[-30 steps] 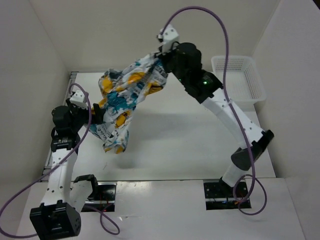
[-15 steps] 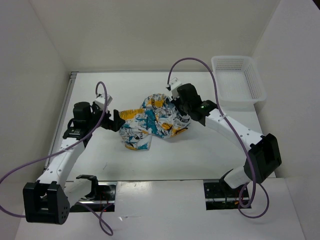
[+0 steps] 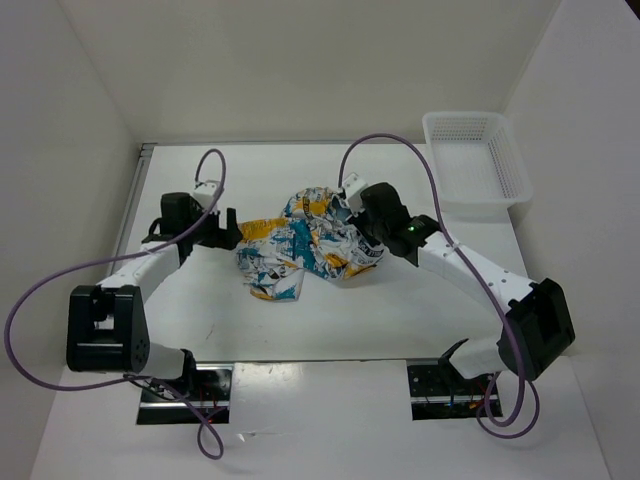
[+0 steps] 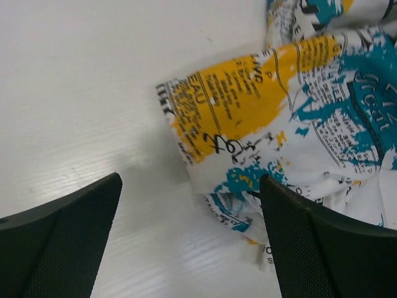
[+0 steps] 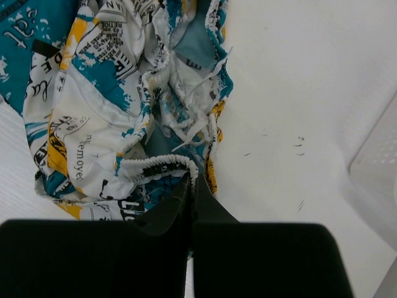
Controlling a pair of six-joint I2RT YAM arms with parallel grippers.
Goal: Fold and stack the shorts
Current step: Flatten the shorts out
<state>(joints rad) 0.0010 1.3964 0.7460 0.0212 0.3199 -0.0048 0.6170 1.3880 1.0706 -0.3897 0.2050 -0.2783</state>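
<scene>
The shorts (image 3: 305, 243), white cloth with yellow-orange and teal patches and dark lettering, lie crumpled in a heap mid-table. My right gripper (image 3: 352, 215) is shut on the elastic waistband (image 5: 162, 164) at the heap's right side; its jaws (image 5: 192, 186) pinch the gathered edge. My left gripper (image 3: 229, 229) is open, low over the table at the heap's left edge. In the left wrist view a yellow-printed flap of the shorts (image 4: 248, 105) lies ahead, and cloth reaches the right finger (image 4: 322, 248). The left finger (image 4: 56, 242) stands over bare table.
A white plastic mesh basket (image 3: 474, 160) stands at the back right corner; its edge shows in the right wrist view (image 5: 378, 155). White walls close the table at the back and sides. Purple cables loop over both arms.
The shorts hung in the air from the right gripper and were brought down; they now lie on the table. The left gripper is still open and has come down. The right gripper still holds the waistband.
</scene>
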